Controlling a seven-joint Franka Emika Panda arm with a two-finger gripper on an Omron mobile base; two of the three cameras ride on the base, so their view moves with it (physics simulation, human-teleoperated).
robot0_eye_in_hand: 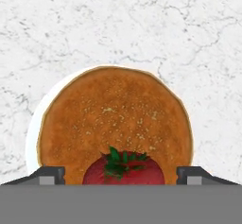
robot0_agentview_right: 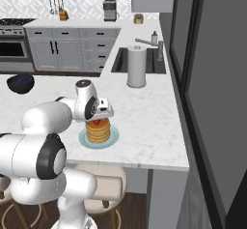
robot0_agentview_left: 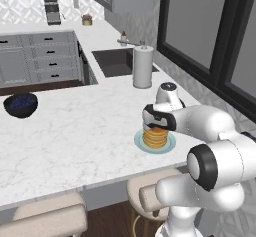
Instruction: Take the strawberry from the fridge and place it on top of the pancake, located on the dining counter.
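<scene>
Strawberry [robot0_eye_in_hand: 124, 169], small, bright red, green-capped, sits on the golden-brown pancake stack [robot0_eye_in_hand: 115, 119] on its pale plate [robot0_agentview_right: 83, 140] on the white marble dining counter [robot0_agentview_left: 75, 136]; gripper [robot0_eye_in_hand: 121, 176] jaws spread wide beside it, holding nothing; placement looks essentially done, only withdrawal left.

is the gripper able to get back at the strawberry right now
Probably yes: the gripper hangs open right over the strawberry on the pancake, its fingertips either side, nothing between.

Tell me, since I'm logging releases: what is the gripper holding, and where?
Nothing: the gripper is open, fingertips clear of the strawberry resting on the pancake.
</scene>
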